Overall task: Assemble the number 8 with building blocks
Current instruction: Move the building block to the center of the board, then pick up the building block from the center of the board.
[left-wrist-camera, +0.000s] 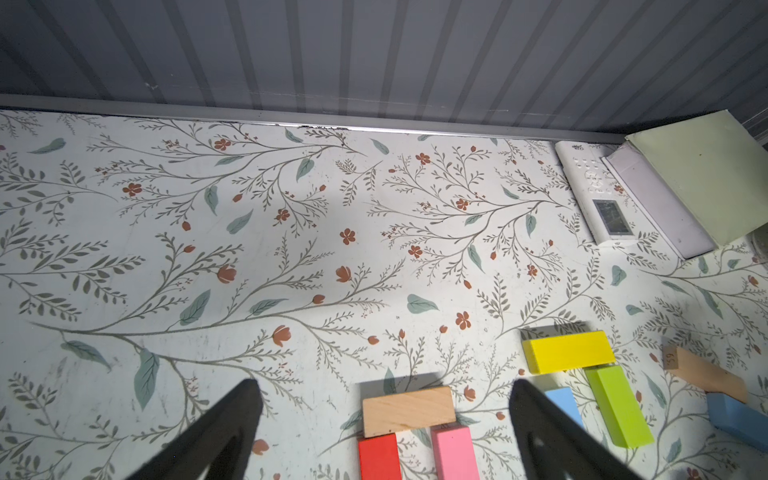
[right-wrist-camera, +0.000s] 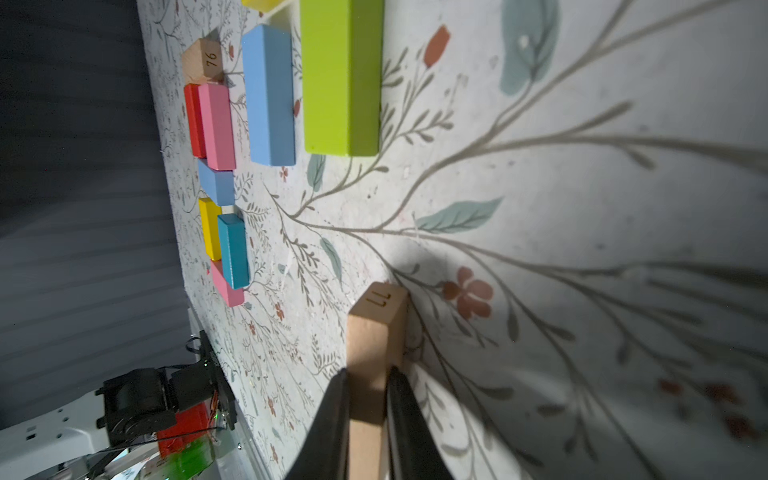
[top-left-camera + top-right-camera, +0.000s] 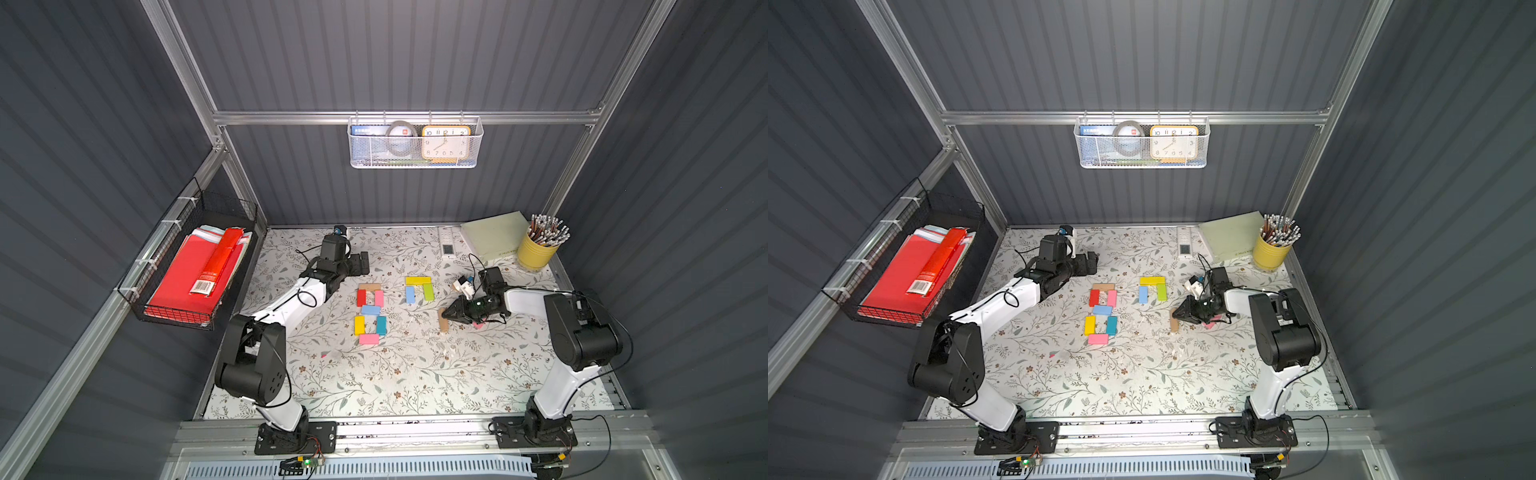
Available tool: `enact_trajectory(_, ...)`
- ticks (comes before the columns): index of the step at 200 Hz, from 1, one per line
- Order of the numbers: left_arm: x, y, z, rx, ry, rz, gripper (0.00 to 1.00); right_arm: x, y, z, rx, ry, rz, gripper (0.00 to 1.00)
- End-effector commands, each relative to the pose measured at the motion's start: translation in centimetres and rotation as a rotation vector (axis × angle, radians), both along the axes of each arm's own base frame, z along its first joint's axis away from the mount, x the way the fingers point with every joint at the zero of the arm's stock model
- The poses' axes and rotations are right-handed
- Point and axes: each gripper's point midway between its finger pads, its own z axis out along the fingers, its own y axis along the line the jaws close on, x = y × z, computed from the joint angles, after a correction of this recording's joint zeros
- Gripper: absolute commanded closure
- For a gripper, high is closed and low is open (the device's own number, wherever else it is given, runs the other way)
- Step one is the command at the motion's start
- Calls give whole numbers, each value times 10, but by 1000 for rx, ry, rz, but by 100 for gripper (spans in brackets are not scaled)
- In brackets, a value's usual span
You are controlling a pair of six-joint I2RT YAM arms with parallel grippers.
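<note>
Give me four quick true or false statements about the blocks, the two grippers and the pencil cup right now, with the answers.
1. The right gripper is clamped on a plain tan wooden block. True.
2. The left gripper is shut on a block. False: it is open and empty.
3. A yellow wooden block lies crosswise at the far ends of a light blue block and a lime green block. True.
4. The yellow cup of pencils lies tipped over. False: it stands upright on the floral table.

Matt, bare-wood tan block
</note>
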Motion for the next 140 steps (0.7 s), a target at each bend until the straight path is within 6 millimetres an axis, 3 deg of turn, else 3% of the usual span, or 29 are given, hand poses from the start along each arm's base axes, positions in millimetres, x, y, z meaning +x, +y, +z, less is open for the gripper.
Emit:
enact_trajectory(1,-4,-2,0,13,0,-23,3,-8,-13,-30,-97,71,-13,85)
enact_trajectory(27,-3,-2,0,13,0,-24,3,-4,-29,-41,-220,52,-20,75)
enact_trajectory(86,-3,-2,-1,14,1,-24,3,8,-50,-38,-363,-6,-31,60)
enact_trajectory(113,-3,-2,-2,14,3,-25,3,20,-44,-17,-329,-60,-47,56)
enact_trajectory(140,-3,-2,-1,12,2,-23,3,36,-33,29,-294,-157,-82,43)
